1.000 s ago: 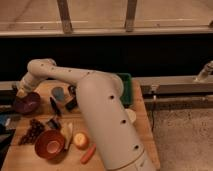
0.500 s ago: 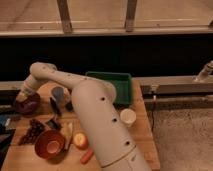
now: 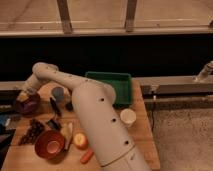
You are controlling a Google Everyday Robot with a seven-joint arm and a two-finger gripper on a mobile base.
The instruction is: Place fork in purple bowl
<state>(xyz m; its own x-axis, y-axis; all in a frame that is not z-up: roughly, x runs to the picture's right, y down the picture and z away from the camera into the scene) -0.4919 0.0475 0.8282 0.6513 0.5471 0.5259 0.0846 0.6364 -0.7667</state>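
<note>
Compared with half a second ago, more of the green bin shows behind the arm, its left part now uncovered, and the arm's upper link lies lower across the worktop.

Claw: at the arm's far end, at 9 o'clock in the view, directly over the purple bowl. Whether it is clenched or released cannot be told; its tip merges with the bowl's rim.

Purple bowl: dark, glossy, round, at the worktop's left edge, 9 o'clock.

Fork: not distinguishable anywhere in view; its place cannot be told.

Writing: no brand, label or lettering can be read on any item.

Worktop: pale wood, carrying all items below.

Orange-red bowl: pale inside, at 7 o'clock, near the front edge.

Dark grapes: a cluster between the two bowls, just left of the orange-red bowl's upper rim.

Black-handled utensil: lying at a tilt right of the purple bowl.

Grey-blue cup: upright, beyond the utensil, close under the arm.

Apple: red-yellow, just right of the orange-red bowl, partly hidden by the arm's thick link.

Carrot: orange, at the front edge, touching the arm's outline.

White cup: right of the arm, below the bin.

Obstruction: the arm's broad white link covers the worktop's middle.
</note>
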